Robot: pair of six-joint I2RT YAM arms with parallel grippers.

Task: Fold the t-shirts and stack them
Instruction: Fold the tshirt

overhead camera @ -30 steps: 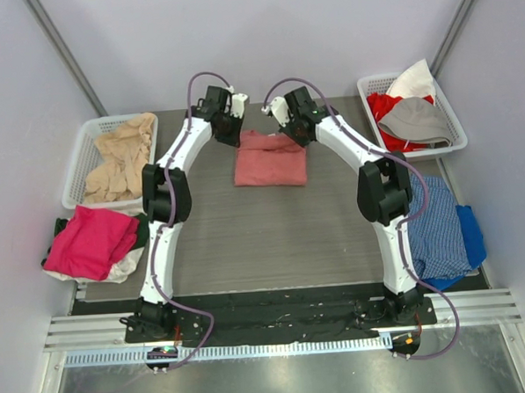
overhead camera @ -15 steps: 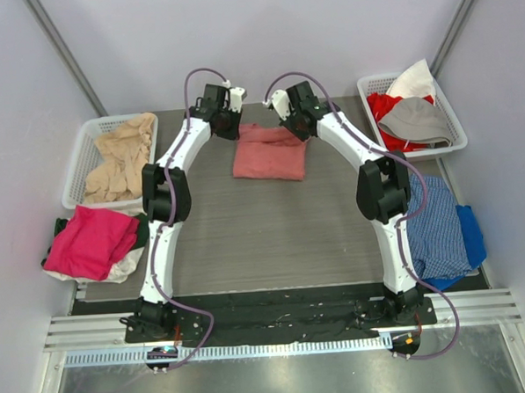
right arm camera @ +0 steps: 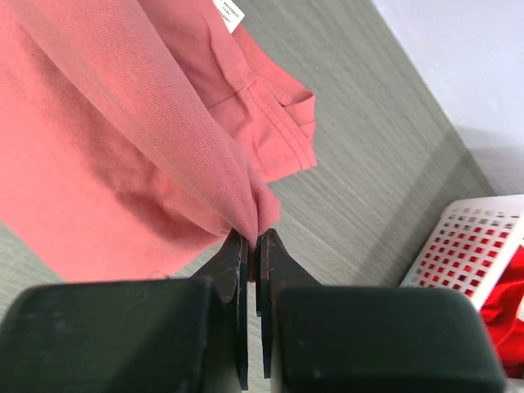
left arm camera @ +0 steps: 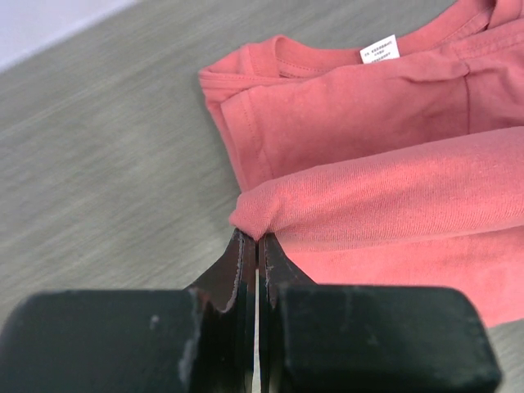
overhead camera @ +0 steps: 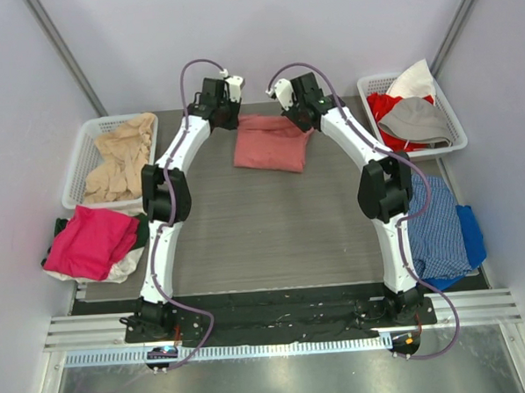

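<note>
Salmon-red t-shirt (overhead camera: 269, 148): one; baskets (overhead camera: 78, 164): two.

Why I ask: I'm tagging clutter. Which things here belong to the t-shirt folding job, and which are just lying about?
Job:
salmon-red t-shirt, pinched by left end effector and right end effector
magenta-pink shirt
beige clothes in left basket
red clothes and grey garment in right basket

Probably lying about:
blue checked cloth
plain blue cloth beneath it

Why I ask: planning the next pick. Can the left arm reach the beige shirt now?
Probably not yet: the left gripper is shut on the salmon shirt, though nothing visibly blocks the beige shirt.
</note>
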